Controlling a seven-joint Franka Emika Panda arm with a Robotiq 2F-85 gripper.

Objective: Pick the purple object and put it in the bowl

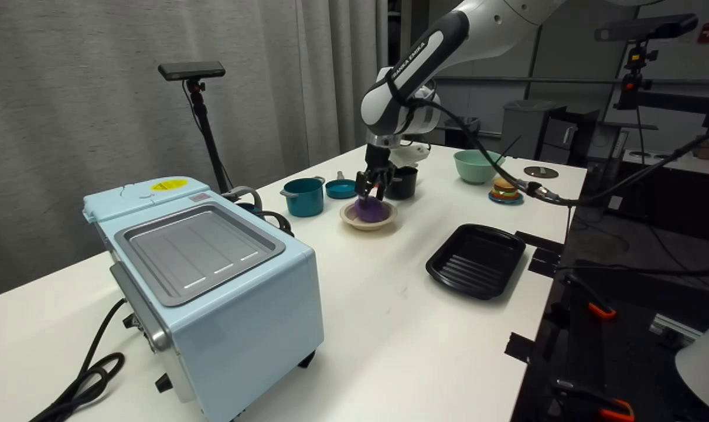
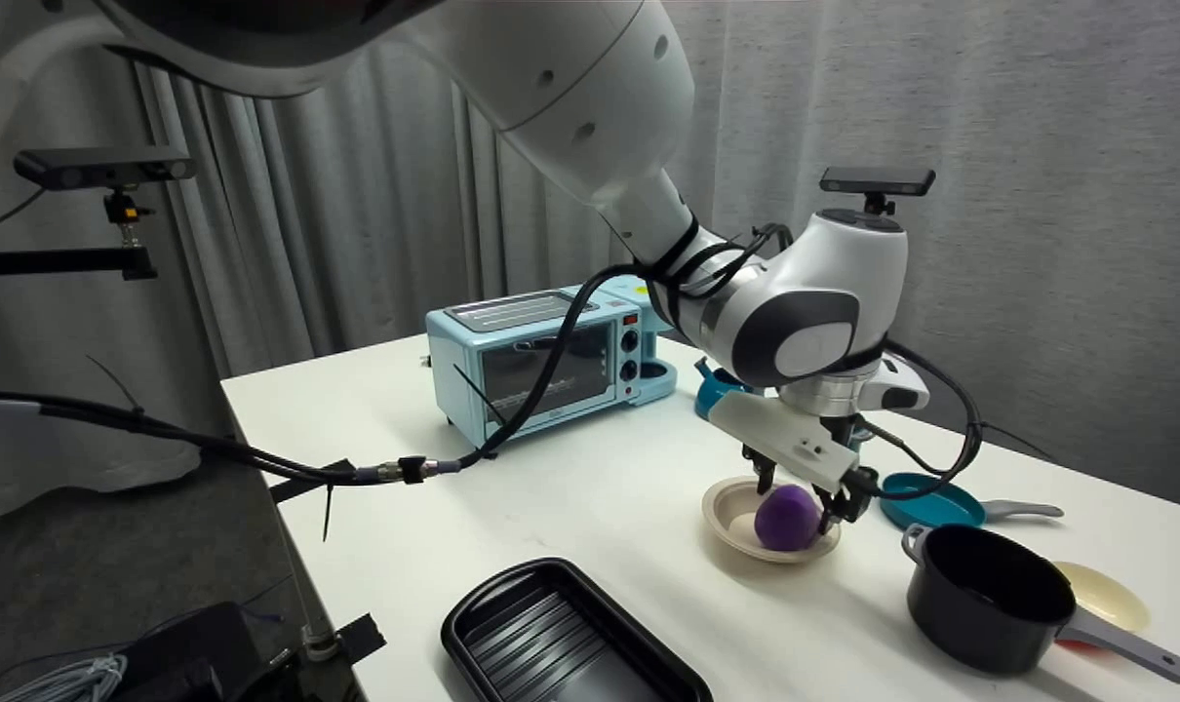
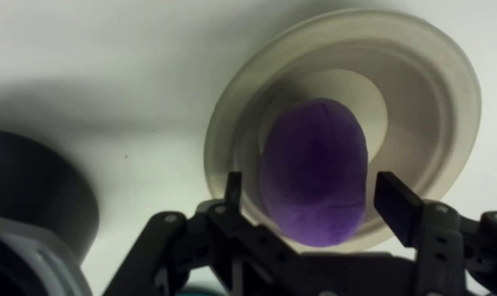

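Wrist view: the purple object (image 3: 314, 172) is seen inside the bowl (image 3: 464, 98) on the white surface (image 3: 166, 164), flanked left and right by parted jaws.

The purple object (image 3: 314, 172) is a smooth, rounded lump, somewhat longer than wide in the wrist view, with a fine crease toward each end. It lies inside the bowl (image 3: 445, 61), ringed by the rim in both exterior views; seen from the wrist, it hides part of the pale round floor and a stretch of the side wall. The bowl, shallow, cream-beige and broad-rimmed, sits upright on the desk (image 1: 384, 328).
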